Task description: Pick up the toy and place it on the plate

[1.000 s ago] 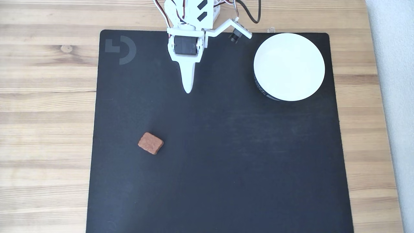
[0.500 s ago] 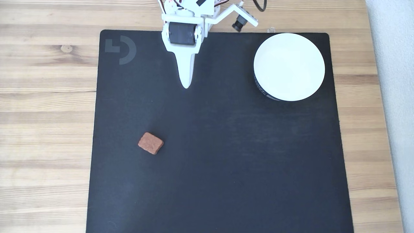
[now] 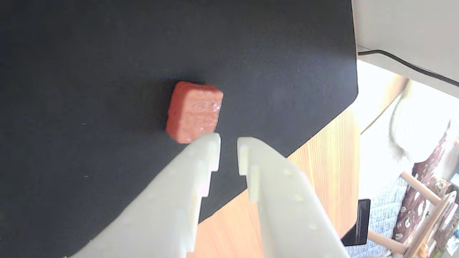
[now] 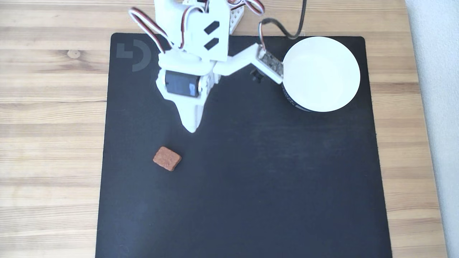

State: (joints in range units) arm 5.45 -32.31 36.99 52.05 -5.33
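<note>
Mat (image 4: pixel 251 179) bears grey logo (image 4: pixel 134 55); plate (image 4: pixel 321 73) side print illegible.

Bright even daylight in the fixed view, sharp focus, almost no shadows on the black mat (image 4: pixel 251 179), wrist view softer, gripper fingers (image 3: pixel 200 168) blurred up close, washed-out glare at right, slight edge distortion

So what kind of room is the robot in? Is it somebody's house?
Probably a home, on a desk. The gripper works over a black mat laid on a wooden table, like a hobby setup. Past the table edge, the wrist view shows what look like patterned fabric and wooden furniture legs, though blurry.
</note>
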